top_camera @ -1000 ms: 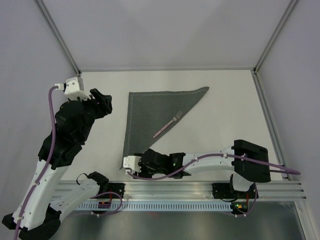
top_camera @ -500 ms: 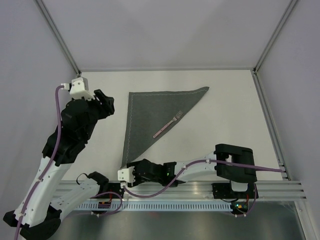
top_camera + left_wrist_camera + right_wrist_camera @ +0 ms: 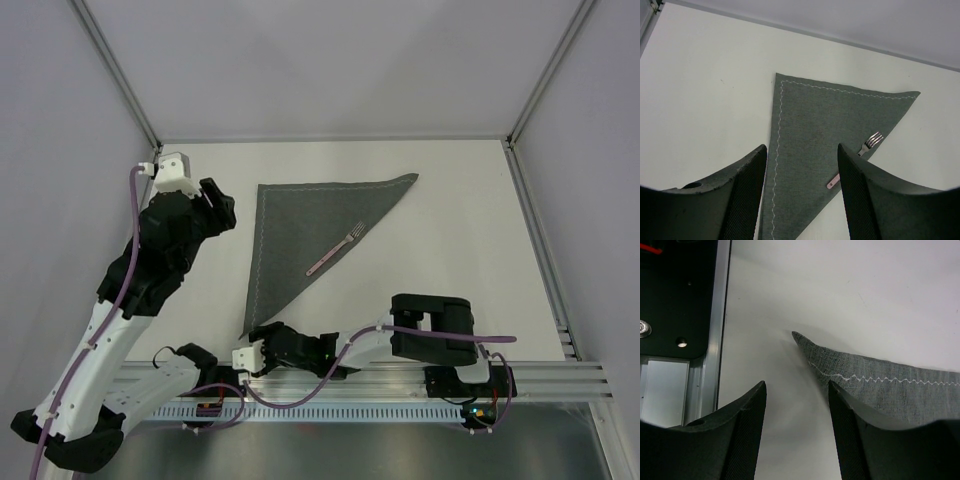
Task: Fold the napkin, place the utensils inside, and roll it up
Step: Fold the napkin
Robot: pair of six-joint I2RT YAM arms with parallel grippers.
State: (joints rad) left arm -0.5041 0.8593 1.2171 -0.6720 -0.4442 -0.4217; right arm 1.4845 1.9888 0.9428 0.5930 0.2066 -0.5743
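At far left of the table [image 3: 470, 250], the L gripper [image 3: 221, 208] hangs above the surface, jaws apart w/ nothing between them, pointed toward the napkin [image 3: 300, 230] just to its right, not touching it. Napkin lies flat mid-table, folded to a triangle: stitched hem along its left & far sides, fold running diag from near-left corner to far-right corner. At that near-left corner sits the R gripper [image 3: 797, 386], low over the table, jaws apart, corner tip just ahead betw the fingers [image 3: 747, 425]; cloth not pinched, tho can't tell if one finger brushes the hem. Further right, a fork [image 3: 336, 249] w/ pink handle lies along the diag fold, tines toward far right. R arm stretches in from the right beside the near rail [image 3: 540, 372]
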